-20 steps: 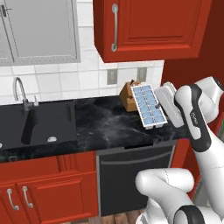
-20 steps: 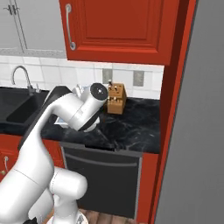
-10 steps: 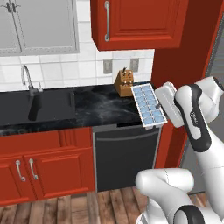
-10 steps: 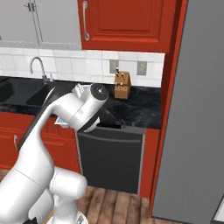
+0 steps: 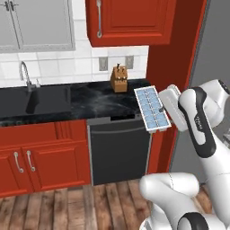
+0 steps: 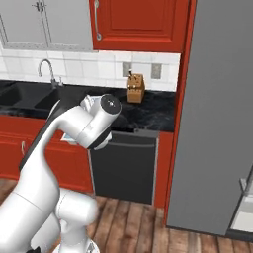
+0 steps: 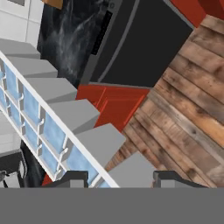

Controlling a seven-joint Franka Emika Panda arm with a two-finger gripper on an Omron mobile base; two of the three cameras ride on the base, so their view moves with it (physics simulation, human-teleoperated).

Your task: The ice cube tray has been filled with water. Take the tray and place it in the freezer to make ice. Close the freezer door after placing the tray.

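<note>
The ice cube tray (image 5: 152, 109), white with two rows of pale blue cells, hangs tilted in the air in front of the counter's right end. My gripper (image 5: 172, 108) is shut on its right long edge. In the hand view the tray (image 7: 57, 127) runs as a diagonal from the upper left down to my gripper (image 7: 118, 181), and one dark fingertip (image 7: 175, 179) shows on each side of it. The freezer (image 6: 217, 123) is a tall grey slab to the right, and its grey face (image 5: 215, 45) stands behind my arm. White parts (image 6: 244, 207) show at its lower right edge. I cannot make out the freezer door.
A black counter (image 5: 90, 99) carries a wooden knife block (image 5: 119, 79), with a sink and its tap (image 5: 24, 74) to the left. A black dishwasher (image 5: 119, 150) sits below. A tall red panel (image 5: 173, 54) separates the counter from the freezer. Wooden floor (image 6: 133, 222) lies in front.
The whole picture has shifted: the base has driven right and back, so the counter and sink slid left and the grey freezer came into view. The tray stays in my gripper.
</note>
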